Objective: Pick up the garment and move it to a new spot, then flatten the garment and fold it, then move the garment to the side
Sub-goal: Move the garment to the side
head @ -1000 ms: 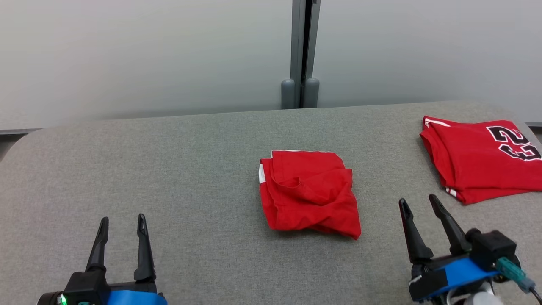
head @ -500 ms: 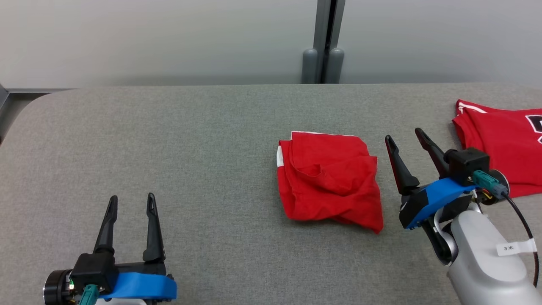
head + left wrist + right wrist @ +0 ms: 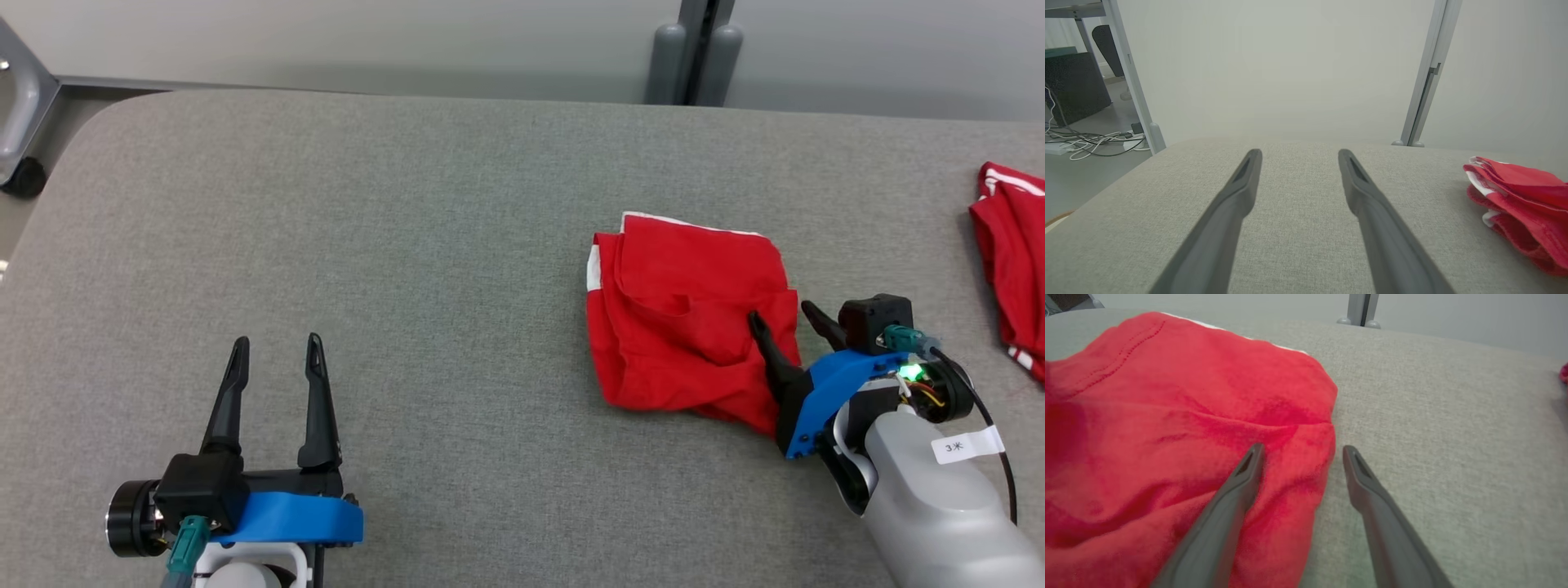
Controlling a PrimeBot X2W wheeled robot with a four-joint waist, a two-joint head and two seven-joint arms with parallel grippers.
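Right tool, fingers spread, straddles the right edge of the red garment — one finger over cloth, one over grey table; left tool spread, well apart.

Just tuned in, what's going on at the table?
The right gripper is open at the right edge of the crumpled red garment, one finger over the cloth, the other over the grey table; nothing gripped yet. The left gripper is open, well clear of it. A second red garment lies at the far right.

Two garments, four fingers, one table.
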